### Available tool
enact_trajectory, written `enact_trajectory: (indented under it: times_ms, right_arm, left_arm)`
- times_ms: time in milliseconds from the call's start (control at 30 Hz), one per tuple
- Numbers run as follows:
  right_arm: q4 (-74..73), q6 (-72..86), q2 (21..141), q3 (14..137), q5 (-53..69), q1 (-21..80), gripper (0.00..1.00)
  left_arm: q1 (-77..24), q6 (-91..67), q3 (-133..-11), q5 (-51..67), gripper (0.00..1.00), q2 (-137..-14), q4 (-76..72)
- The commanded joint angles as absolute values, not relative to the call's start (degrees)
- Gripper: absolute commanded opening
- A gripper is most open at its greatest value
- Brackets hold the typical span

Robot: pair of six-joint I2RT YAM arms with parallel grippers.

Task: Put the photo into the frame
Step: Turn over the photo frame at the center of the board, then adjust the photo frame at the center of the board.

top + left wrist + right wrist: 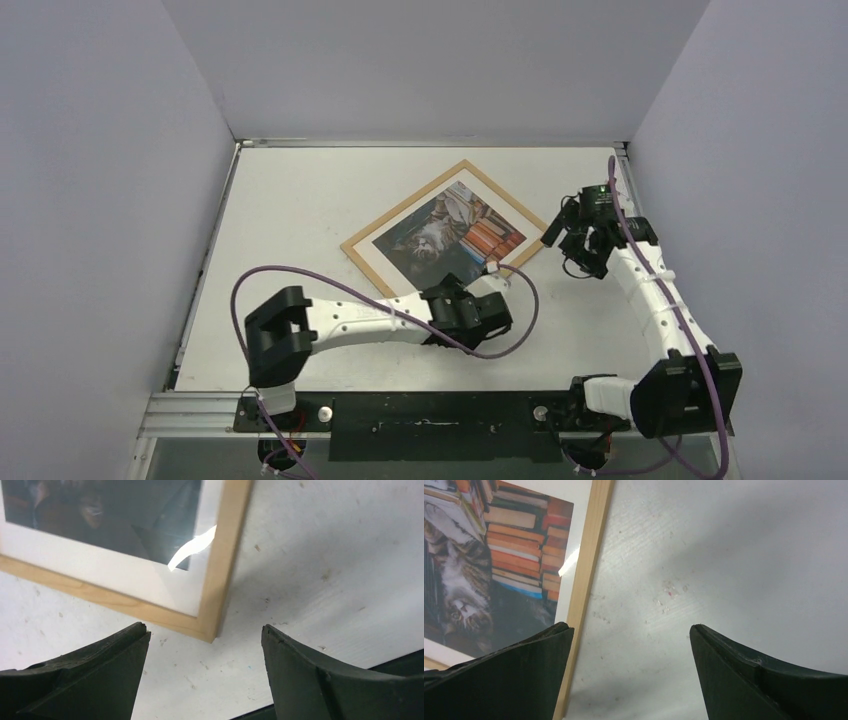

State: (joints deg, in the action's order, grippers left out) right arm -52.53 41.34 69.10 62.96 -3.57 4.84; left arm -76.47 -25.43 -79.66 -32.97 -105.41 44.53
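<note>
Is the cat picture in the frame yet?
In. The photo lies flat inside the light-wood frame, white border against the wood on visible sides.

Pale, smooth wood frame [221,565], glossy photo [499,555], matt speckled white table [290,200].

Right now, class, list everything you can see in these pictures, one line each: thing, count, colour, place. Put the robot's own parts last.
photo: one; tabby cat, orange, red and blue books, white border; lying within the frame.
frame: one; light wood; flat on the table, mid-far, turned cornerwise.
table: one; white, scuffed; under everything.
walls: three; pale grey; left, back, right.
base rail: one; black and silver; near edge.
cables: two; purple; one along each arm.
left arm: one; white and black; reaching to the frame's near corner.
right arm: one; white and black; reaching to the frame's right corner.
left fingers: two; black; apart, holding nothing.
right fingers: two; black; apart, holding nothing.
</note>
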Motion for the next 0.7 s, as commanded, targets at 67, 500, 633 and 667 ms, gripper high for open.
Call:
enact_trajectory:
  times_ms: [67,500,633,667]
  right_arm:
    - [-36.5,35.7,81.0,67.5,-5.3,3.2,0.91]
    - [-29.0,22.5,113.5,88.2,14.2,-1.7,0.93]
    - [-29.2,21.0,117.5,90.5,15.5,-1.7,0.93]
    - [-29.0,20.6,117.8,90.4,15.9,-1.8,0.93]
  left_arm:
    - [-65.9,-43.1,-72.7,-29.7,0.82,-91.1,50.2]
    - [-36.2,-50.0,-46.5,-2.1,0.83,-71.5,33.1]
    - [-31.9,-50.6,-44.7,2.6,0.83,-73.9,29.6]
    - [-30.9,-50.5,-44.7,3.6,0.83,-74.7,28.8]
